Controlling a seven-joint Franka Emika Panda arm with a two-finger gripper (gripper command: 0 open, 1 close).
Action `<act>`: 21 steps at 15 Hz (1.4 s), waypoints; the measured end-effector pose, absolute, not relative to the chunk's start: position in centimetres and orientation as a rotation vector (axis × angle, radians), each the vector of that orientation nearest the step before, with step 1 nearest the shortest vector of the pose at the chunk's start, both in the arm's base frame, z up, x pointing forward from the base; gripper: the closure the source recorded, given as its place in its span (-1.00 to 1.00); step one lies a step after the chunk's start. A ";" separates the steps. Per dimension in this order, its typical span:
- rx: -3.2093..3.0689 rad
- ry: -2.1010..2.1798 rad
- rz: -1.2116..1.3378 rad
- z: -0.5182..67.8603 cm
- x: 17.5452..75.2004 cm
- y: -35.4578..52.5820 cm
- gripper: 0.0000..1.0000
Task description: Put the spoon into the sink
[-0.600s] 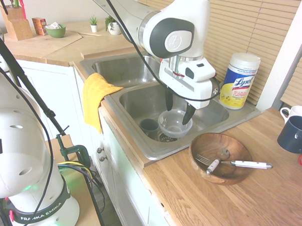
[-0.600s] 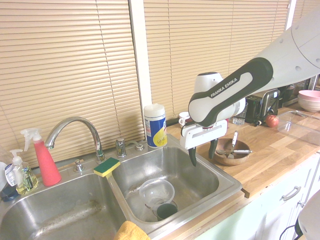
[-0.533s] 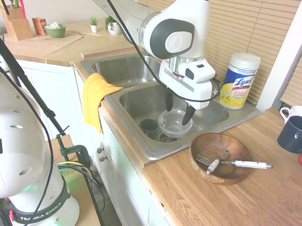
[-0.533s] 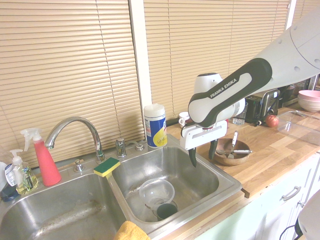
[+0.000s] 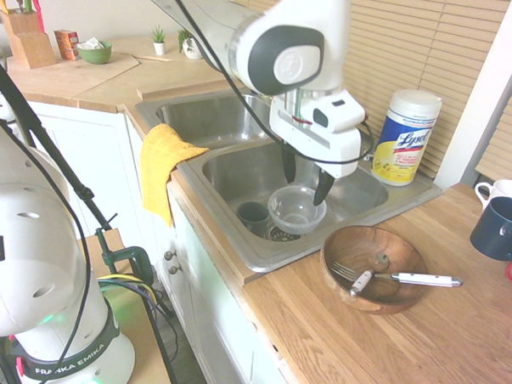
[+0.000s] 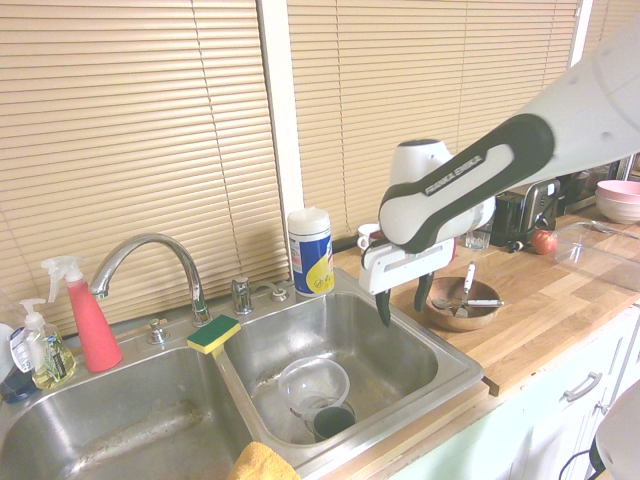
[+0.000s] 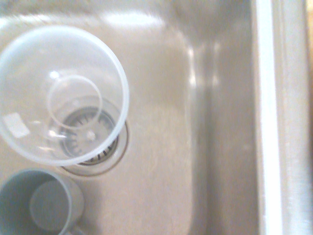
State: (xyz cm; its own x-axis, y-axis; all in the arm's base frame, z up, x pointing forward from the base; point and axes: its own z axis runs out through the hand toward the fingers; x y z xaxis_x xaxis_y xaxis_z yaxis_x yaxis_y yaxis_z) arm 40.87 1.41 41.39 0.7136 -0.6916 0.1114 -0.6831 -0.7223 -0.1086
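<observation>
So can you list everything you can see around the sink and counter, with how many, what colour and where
sink: one, steel, two basins, set in the counter
clear bowl: one, translucent, in a basin
mug: one, grey-blue, beside the clear bowl
wooden bowl: one, brown, on the counter
spoon: one, white handle, in the wooden bowl
fork: one, white handle, across the wooden bowl
wipes tub: one, white, blue and yellow, behind the sink
towel: one, yellow, over the sink's front edge
sponge: one, yellow and green, on the divider
spray bottle: one, red, by the faucet
faucet: one, chrome, behind the sink
dark mug: one, navy, on the counter
gripper: one, white with black fingers, open above the sink
</observation>
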 end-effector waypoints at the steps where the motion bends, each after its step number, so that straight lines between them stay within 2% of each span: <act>1: -2.845 1.123 -0.249 42.5 40.0 0.9 -1.00; 4: -2.831 1.074 -0.285 45.4 37.7 -3.0 -1.00; 7: -2.820 1.069 -0.228 44.9 36.8 -10.0 -1.00; 14: -3.149 0.824 0.031 38.6 41.2 -14.5 -1.00; 15: -3.193 0.787 0.036 38.0 41.6 -14.6 1.00; 21: -3.231 0.753 0.078 36.9 42.7 -15.2 1.00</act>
State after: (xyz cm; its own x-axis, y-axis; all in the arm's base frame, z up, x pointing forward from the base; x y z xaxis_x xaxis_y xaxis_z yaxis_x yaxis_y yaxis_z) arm 42.70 -15.18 36.92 0.8966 -0.4427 -0.0053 -0.4345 -0.8821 0.1819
